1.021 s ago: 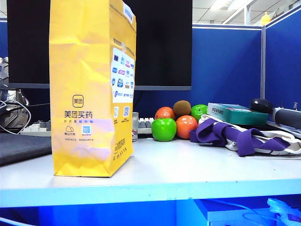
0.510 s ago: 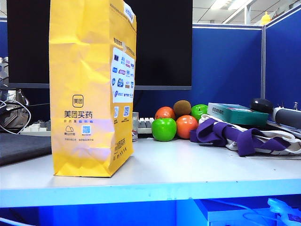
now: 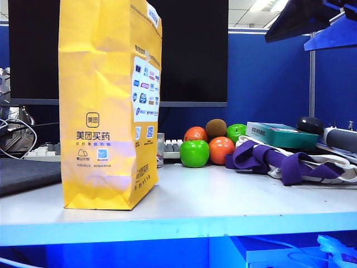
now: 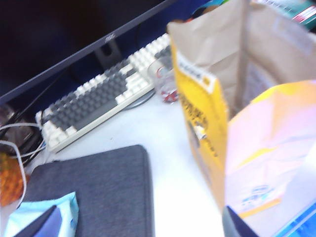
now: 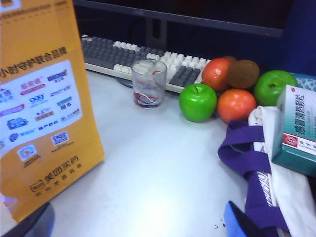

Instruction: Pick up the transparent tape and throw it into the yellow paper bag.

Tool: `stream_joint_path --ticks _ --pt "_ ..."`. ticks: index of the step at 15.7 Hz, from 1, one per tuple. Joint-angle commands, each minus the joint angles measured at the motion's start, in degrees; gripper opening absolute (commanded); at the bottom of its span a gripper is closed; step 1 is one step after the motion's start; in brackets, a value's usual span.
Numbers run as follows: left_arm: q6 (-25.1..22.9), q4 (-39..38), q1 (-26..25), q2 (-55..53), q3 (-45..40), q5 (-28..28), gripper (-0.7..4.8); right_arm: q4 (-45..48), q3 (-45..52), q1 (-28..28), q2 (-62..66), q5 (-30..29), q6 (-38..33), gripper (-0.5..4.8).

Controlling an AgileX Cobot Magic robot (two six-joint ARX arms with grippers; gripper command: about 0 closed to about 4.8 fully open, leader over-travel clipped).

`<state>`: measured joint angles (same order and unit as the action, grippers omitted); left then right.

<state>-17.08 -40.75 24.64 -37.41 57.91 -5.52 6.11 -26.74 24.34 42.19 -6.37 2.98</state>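
No tape shows in any view — by judgement a light, stiff, slick roll, best pinched across its rim. The bag stands open-topped just beside the left gripper, which is spread wide. The right gripper hangs wide and empty — bag well away from its fingertips.

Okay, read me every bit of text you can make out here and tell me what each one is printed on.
"美团买药": front of the yellow paper bag.
"999": white label panel on the bag's side.
Other logos, QR codes and small print on the bag: too small to read.
Teal box beside the purple and white cloth bag: "感冒清热颗粒".
Keyboard keys: unreadable.
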Motion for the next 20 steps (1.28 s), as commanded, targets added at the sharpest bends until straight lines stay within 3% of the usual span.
stream_joint_path --ticks 1,9,12,15,18,20 --pt "0.1 0.8 0.0 0.2 0.1 0.4 4.31 0.9 -0.4 0.0 0.0 0.2 -0.1 4.79" --pt "0.1 0.6 -0.3 2.7 -2.5 2.1 4.31 1.7 5.8 0.1 -2.8 0.3 -0.1 4.79" --pt "0.1 0.6 -6.8 5.6 -6.5 8.7 4.31 0.0 11.4 0.1 -8.1 0.3 -0.1 4.79" --pt "0.1 0.6 -15.8 10.9 -14.1 9.4 4.31 -7.9 15.0 0.0 -15.4 0.3 -0.1 4.79" --pt "0.1 0.2 -18.0 18.8 -25.0 9.4 4.31 -11.3 17.2 0.1 -19.0 0.3 -0.1 4.79" --pt "-2.6 1.7 -18.0 22.5 -28.8 11.0 4.31 -11.5 18.6 0.0 -20.0 0.3 -0.1 4.79"
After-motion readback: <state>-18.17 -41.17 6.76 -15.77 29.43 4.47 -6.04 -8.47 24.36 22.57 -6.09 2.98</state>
